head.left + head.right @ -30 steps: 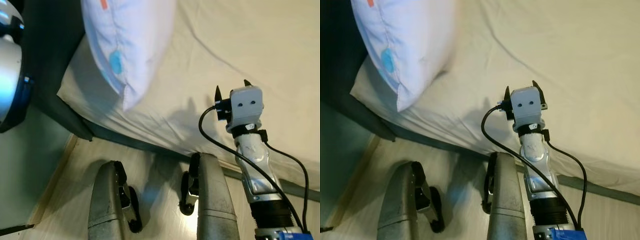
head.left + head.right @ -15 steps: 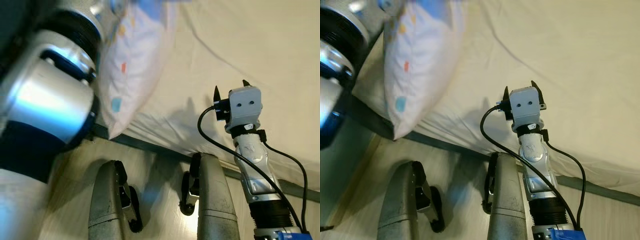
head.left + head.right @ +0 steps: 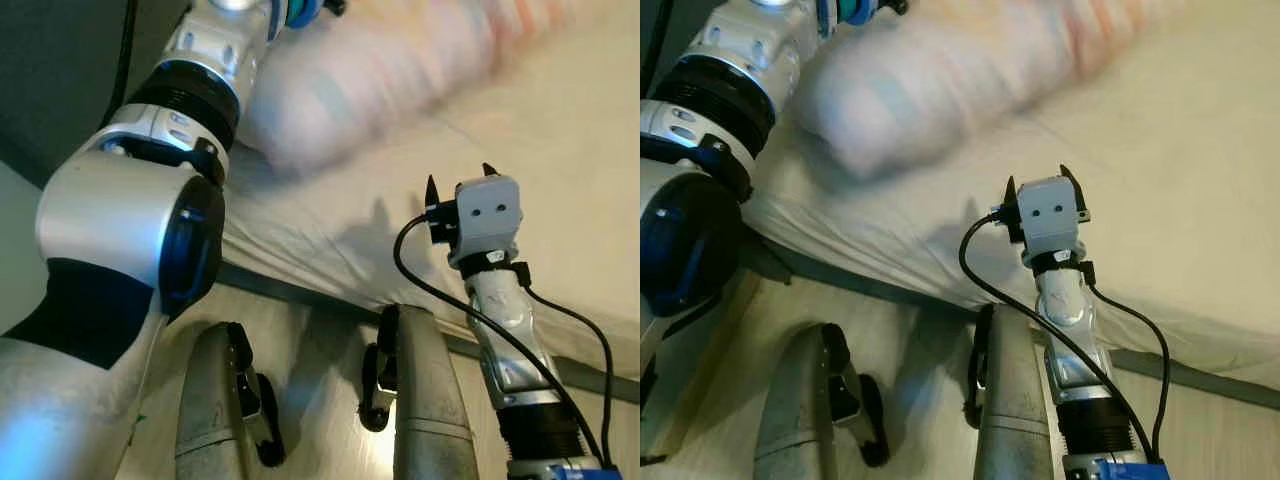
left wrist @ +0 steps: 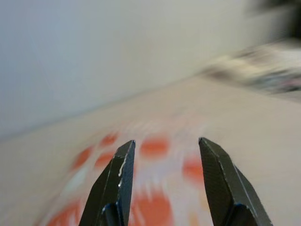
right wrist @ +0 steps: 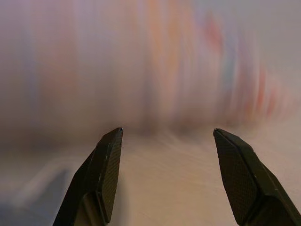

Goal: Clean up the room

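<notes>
Right gripper [image 5: 164, 174]: jaws stand wide apart with nothing between them, poised over the near part of the bed [image 3: 1180, 200], pointing toward the pillow [image 3: 950, 80] but well short of it. The right arm rises from below, its black cable [image 3: 985, 290] looped beside the wrist.

Left gripper [image 4: 164, 183]: jaws apart in the wrist view, with blurred white cloth bearing orange marks lying beyond the tips. Whether any fabric is pinched lower between them cannot be told. The left arm [image 3: 130, 230] reaches up across the bed's near corner, its wrist at the pillow's end.

The pillow lies across the top of the bed on the cream sheet [image 3: 560, 130], heavily motion-blurred. It is pale with faint coloured print.

Assessment: the pillow is judged light, soft and bulky; it will sag and swing if taken at one point, and smooth cloth may slip. A corner or seam edge offers the firmest hold. The robot's legs [image 3: 215, 410] stand against the bed frame.
</notes>
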